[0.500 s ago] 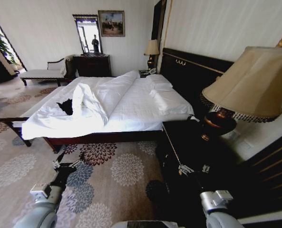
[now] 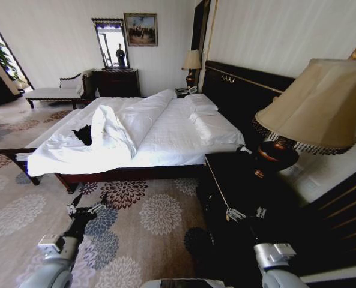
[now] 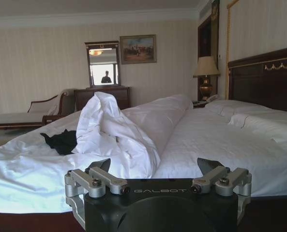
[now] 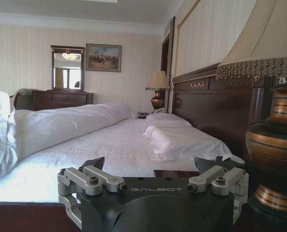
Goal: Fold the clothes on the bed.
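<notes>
Your black T-shirt (image 2: 83,134) lies crumpled on the bed (image 2: 165,144), beside the bunched white duvet (image 2: 114,129). Your left claw (image 2: 84,209) hangs wide open and empty above the carpet; your right claw (image 4: 150,169) is likewise open, holding nothing.

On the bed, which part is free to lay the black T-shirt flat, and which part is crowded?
The large white-sheeted bed has a flat bare patch between the rolled white duvet and the white pillows. The left side is crowded: the black short-sleeved T-shirt lies crumpled against the bunched duvet.
</notes>
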